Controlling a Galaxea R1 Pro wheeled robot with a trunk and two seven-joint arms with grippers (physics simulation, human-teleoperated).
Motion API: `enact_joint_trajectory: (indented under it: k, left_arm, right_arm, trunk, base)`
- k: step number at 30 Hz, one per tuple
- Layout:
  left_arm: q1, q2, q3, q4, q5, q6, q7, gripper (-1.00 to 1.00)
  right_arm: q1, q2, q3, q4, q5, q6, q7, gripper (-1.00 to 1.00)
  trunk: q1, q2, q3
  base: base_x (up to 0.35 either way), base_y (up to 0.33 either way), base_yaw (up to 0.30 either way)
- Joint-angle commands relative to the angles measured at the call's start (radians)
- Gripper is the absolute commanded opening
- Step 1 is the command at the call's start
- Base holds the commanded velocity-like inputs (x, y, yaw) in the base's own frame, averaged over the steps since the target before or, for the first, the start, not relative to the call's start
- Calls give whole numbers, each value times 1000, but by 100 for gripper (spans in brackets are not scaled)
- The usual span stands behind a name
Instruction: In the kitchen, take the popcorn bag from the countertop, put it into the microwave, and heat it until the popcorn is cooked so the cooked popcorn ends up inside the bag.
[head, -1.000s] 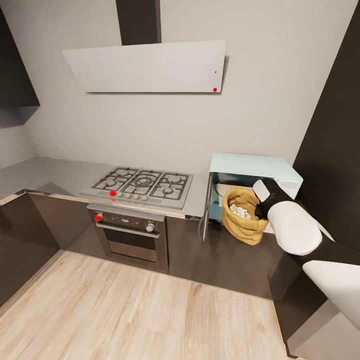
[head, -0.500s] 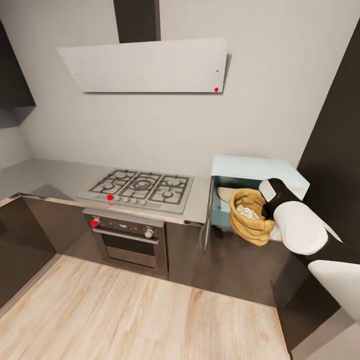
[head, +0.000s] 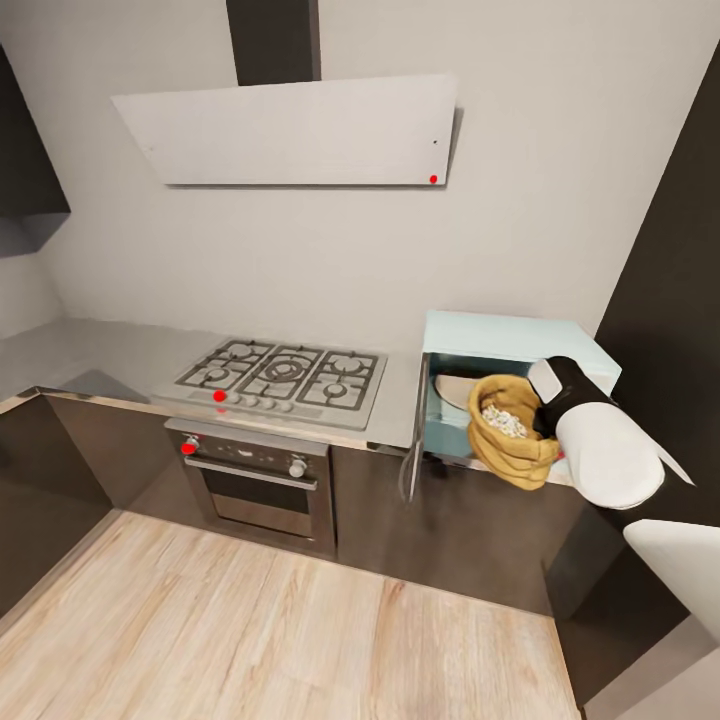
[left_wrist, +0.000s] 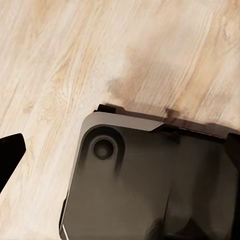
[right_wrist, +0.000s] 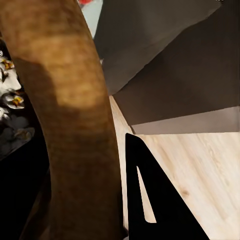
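the right gripper (head: 545, 415) was clamped on the popcorn bag (head: 512, 445) rim at the open microwave (head: 510, 350). popcorn (head: 505, 420) sat inside. the left claw's state could not be told.

A pale grey wall (head: 330, 250) carried a slanted white range hood (head: 290, 130) above a steel gas hob (head: 283, 372) and built-in oven (head: 258, 480), set among dark brown cabinet fronts (head: 450, 520) that stood on a light wood-plank floor (head: 250, 640).
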Motion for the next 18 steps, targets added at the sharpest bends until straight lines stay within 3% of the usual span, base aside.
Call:
enact_joint_trajectory:
  k: [1,10,18]
  left_arm:
    - [-1,0,1,1,2,-3,1,100]
    - [-1,0,1,1,2,-3,1,100]
    - [-1,0,2,1,2,-3,1,100]
  right_arm:
    - [-1,0,-8,0,8,-5,0,-100]
    - [-1,-1,-13,2,4,-19,-31,-100]
    - [-1,-1,-14,2,3,-19,-32,-100]
  trunk:
    - [1,-2,-2]
    - [1,-2,-2]
    - [1,-2,-2]
  base:
    - [0,0,0]
    - [7,0,0]
    - [210,0,0]
